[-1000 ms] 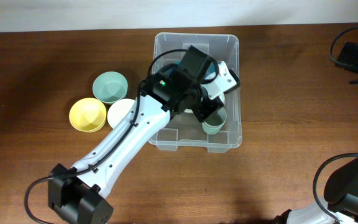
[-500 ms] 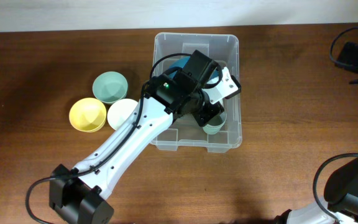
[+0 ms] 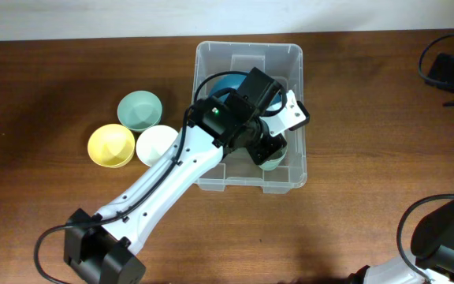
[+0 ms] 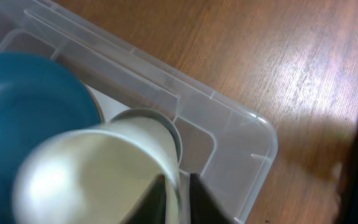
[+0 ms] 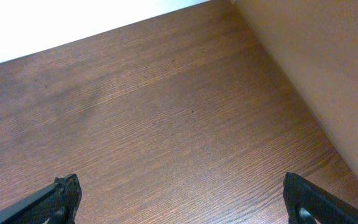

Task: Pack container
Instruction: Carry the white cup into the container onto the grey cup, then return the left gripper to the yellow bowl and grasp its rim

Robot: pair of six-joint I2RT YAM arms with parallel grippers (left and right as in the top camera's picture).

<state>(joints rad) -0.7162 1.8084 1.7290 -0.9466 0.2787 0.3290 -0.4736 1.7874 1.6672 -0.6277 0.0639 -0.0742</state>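
Overhead view: a pale green cup [image 3: 272, 162] being placed in the large clear rectangular plastic container [image 3: 249, 46] centred on the brown wooden table [image 3: 53, 79] is straddled by the left gripper [image 4: 178, 198], pinch or release undeterminable; release, then withdrawal, is judged next.

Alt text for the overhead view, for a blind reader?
A white robot arm reaches into a clear plastic rectangular container holding a blue bowl and pale green cup. Left of it: a mint bowl, a yellow bowl, a white bowl.

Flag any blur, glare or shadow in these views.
Left wrist: cup close to the lens, blurred; glare on the table. Overhead: sharp, even light, container rim crisp. Right wrist: sharp grain, soft shadow at left.
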